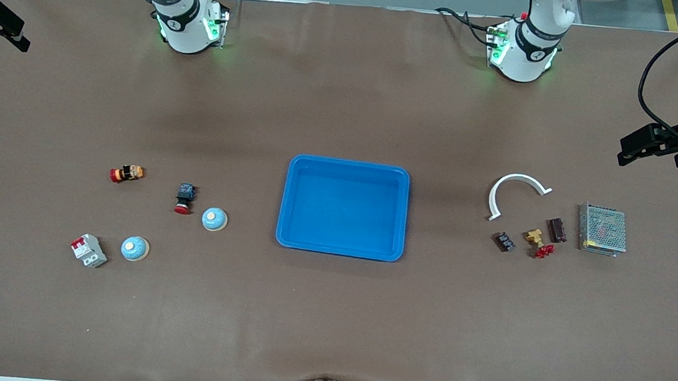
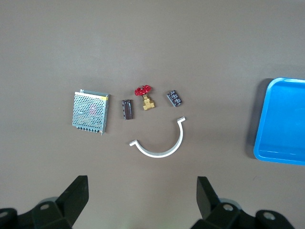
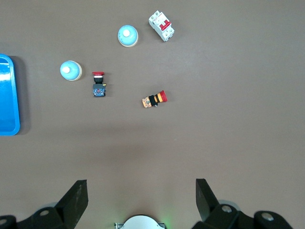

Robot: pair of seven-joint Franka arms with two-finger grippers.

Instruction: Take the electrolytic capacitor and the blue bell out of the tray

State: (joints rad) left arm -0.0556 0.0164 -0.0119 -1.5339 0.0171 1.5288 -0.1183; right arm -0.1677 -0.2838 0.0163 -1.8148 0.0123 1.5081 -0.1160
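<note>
I see both sets of fingers spread wide and holding nothing: the left gripper [image 2: 141, 202] hangs over the tabletop [image 1: 327, 314] at the left arm's end, the right gripper [image 3: 141, 202] at the right arm's end. Two pale blue dome bells with cream buttons [image 1: 214, 219] [image 1: 135, 248] sit toward the right arm's end. The small dark ribbed rectangular capacitor [image 1: 557, 230] lies beside the perforated metal power supply box [image 1: 603, 229]; the blue plastic tray [image 1: 343, 208] sits mid-table.
</note>
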